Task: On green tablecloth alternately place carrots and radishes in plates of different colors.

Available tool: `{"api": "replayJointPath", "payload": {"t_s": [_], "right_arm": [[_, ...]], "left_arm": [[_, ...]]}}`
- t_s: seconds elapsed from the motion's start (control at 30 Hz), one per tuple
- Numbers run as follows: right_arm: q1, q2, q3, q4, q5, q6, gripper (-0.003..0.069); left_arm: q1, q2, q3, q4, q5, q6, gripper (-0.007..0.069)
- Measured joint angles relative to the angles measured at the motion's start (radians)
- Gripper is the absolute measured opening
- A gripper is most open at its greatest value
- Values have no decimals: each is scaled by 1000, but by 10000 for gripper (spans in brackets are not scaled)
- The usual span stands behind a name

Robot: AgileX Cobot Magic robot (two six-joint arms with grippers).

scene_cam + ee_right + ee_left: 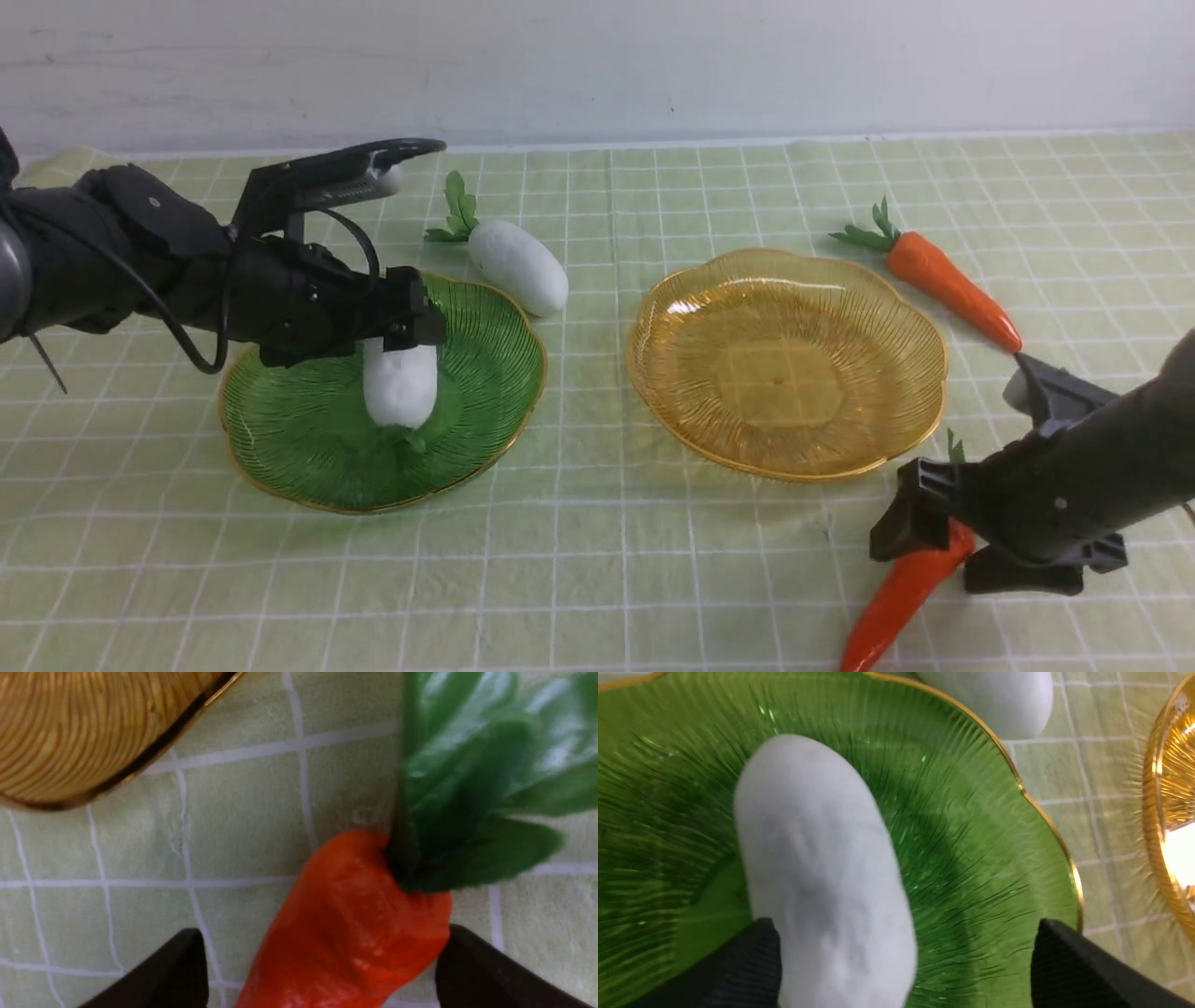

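The left arm (112, 252) is stretched in from the left side, and the left gripper (403, 322) is spread wide. The right arm (1102, 467) is held low, and the right gripper (962, 551) is spread wide too.

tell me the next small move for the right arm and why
Probably close the right gripper on the near carrot. Its jaws stand open on either side of the carrot's thick end, which lies on the green tablecloth beside the empty amber plate; a radish already lies in the green plate.

Matte black arms (112, 252) (looping cable (177, 336))
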Motion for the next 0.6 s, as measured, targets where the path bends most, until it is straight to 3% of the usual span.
{"api": "replayJointPath", "payload": {"t_s": [0.03,0.1,0.13,0.17,0.2,0.23,0.27,0.33,0.47,0.6], "right_arm": [[0,0,0,-2,-1,0,601],[2,9,-4,-17,-10,0,484],[2,9,-5,-19,-10,0,470],[2,9,-5,-31,-3,1,341],[2,6,-6,-35,0,2,312],[2,2,-7,-41,6,2,307],[-2,-24,-14,-64,40,2,322],[-6,-59,-25,-79,84,2,323],[-23,-169,-99,-90,149,1,323],[-31,-208,-236,-119,96,-1,323]], "left_arm": [[0,0,-4,0,5,0,656],[0,-9,-60,0,86,-7,552],[0,-10,-66,0,93,-7,528],[0,-23,-118,-1,147,-10,409],[0,-29,-144,-3,169,-15,337],[0,-30,-150,-3,174,-15,318],[0,-39,-214,-3,220,-31,148],[0,-39,-281,-3,257,-54,46],[0,-32,-394,4,292,-121,1],[0,24,-528,44,294,-222,-5]]}}
